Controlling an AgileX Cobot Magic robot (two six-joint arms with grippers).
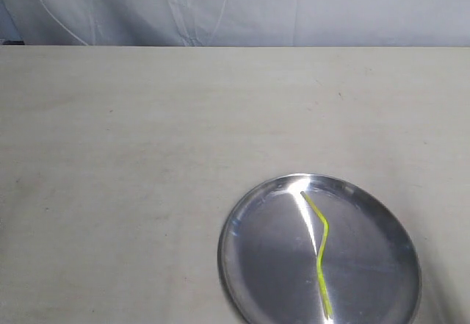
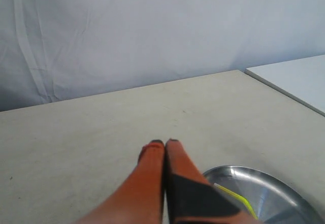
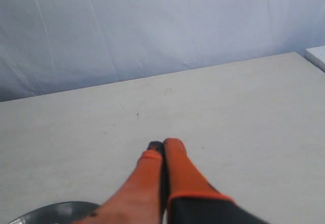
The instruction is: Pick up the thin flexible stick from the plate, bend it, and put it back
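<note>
The round shiny silver plate lies on the table at the near right of the exterior view, cut off by the bottom edge. On it rests the thin yellow-green stick, gently kinked near its middle, beside a white glare streak. Neither arm appears in the exterior view. In the left wrist view my left gripper is shut, orange fingers pressed together with nothing between them; the plate and part of the stick show beside it. My right gripper is likewise shut and empty, with a sliver of the plate's rim in view.
The pale beige table spreads around the plate, backed by a wrinkled white cloth. A white surface adjoins the table's side in the left wrist view.
</note>
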